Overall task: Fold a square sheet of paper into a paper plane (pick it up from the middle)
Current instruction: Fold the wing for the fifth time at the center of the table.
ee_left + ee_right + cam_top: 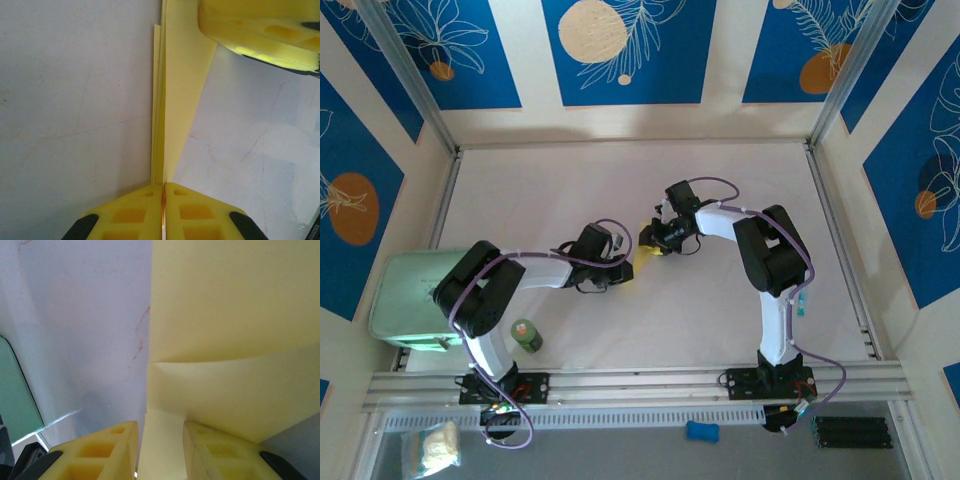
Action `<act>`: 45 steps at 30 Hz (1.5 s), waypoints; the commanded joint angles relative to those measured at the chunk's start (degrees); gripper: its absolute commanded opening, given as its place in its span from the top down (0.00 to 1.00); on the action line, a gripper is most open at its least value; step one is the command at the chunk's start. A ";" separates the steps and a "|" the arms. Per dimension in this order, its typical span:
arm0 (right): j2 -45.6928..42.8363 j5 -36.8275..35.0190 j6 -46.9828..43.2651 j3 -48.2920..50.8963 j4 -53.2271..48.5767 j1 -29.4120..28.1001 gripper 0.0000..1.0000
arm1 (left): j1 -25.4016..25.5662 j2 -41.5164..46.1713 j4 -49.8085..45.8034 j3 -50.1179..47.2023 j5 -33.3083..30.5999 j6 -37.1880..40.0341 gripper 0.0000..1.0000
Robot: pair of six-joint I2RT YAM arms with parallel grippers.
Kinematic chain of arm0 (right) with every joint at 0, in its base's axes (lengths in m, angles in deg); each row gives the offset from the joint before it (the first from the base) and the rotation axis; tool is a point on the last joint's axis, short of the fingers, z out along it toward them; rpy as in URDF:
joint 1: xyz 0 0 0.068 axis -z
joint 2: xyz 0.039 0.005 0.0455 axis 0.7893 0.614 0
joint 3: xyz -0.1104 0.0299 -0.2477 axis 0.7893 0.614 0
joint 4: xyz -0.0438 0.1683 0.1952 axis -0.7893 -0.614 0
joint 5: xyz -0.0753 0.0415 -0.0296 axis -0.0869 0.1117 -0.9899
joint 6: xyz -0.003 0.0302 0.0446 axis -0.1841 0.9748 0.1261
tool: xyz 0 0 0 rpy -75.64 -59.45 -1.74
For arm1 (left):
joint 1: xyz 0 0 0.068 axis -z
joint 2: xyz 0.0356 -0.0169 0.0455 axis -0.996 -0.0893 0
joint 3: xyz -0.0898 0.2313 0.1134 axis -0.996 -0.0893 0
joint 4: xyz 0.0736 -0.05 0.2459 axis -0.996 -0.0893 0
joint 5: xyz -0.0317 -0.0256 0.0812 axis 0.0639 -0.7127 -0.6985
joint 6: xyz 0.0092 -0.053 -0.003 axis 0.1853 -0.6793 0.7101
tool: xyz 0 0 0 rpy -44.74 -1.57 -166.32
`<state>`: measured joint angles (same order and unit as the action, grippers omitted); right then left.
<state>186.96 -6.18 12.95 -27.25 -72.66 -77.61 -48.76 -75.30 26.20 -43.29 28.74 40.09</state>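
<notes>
Worktop: we see the white worktop from above, with both arms reaching in to meet near its middle.
Paper: the pale-yellow sheet of paper is folded narrow and sits between the two grippers. From above it is just a small yellow patch.
Left gripper: the left gripper is closed tight on the near edge of the paper. Its wrist camera gives us what the overhead misses, with several stacked paper edges running straight away from the fingers.
Right gripper: the right gripper has its fingers standing apart and a strip of the paper filling the gap. We cannot tell whether they press it. Its wrist view shows a crease crossing the sheet.
Cross-check: the left wrist view catches one yellow finger of the right gripper over the paper's far end.
Surroundings: a mint-green box lies at the worktop's left edge. A small green bottle stands near the left arm's base.
</notes>
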 commanded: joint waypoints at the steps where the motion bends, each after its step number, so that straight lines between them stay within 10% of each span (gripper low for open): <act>1: 1.19 -0.51 0.54 0.21 -1.79 -0.41 0.70 | -0.19 -0.88 -0.12 0.56 1.14 1.12 0.91; 14: 2.24 -0.99 1.46 0.43 -2.05 -0.51 0.70 | 1.18 -1.51 -4.09 1.15 -0.88 3.26 0.94; 25: 2.32 -1.06 1.29 0.42 -2.49 -0.44 0.70 | 0.87 7.71 -11.06 5.18 -9.45 6.56 0.75; 45: 2.52 -0.93 1.34 0.69 -2.67 -0.56 0.70 | 0.83 -3.87 -4.19 8.05 1.63 4.68 0.90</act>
<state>187.33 -5.96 13.86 -27.25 -72.58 -77.66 -47.88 -77.81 21.31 -35.79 28.22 44.96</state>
